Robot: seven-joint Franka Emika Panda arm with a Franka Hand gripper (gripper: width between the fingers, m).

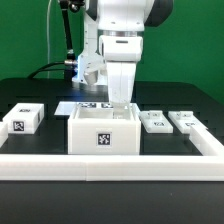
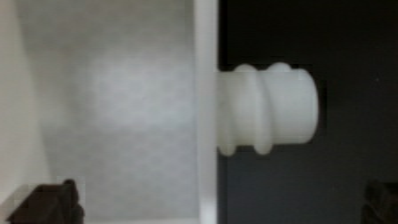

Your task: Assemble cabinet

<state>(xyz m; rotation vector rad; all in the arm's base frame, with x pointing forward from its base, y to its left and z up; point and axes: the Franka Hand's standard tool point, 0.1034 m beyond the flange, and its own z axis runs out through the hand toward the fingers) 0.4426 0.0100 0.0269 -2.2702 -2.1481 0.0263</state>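
Observation:
The cabinet point(image 1: 103, 132) is an open-topped white box with a square tag on its front face, standing in the middle of the table. My gripper point(image 1: 120, 100) hangs right over its rear wall. In the wrist view the gripper point(image 2: 217, 206) is open, with one dark fingertip point(image 2: 50, 205) on the pale inner side and the other at the far edge on the dark side. The white wall edge point(image 2: 206, 60) runs between the fingers, touching neither. A ribbed white knob point(image 2: 270, 108) sticks out of that wall on the dark side.
A loose tagged white block point(image 1: 27, 118) lies at the exterior view's left. Two flat tagged white pieces point(image 1: 153, 121) point(image 1: 185, 121) lie at its right. The marker board point(image 1: 84, 105) lies behind the cabinet. A white rail point(image 1: 110, 164) borders the table's front.

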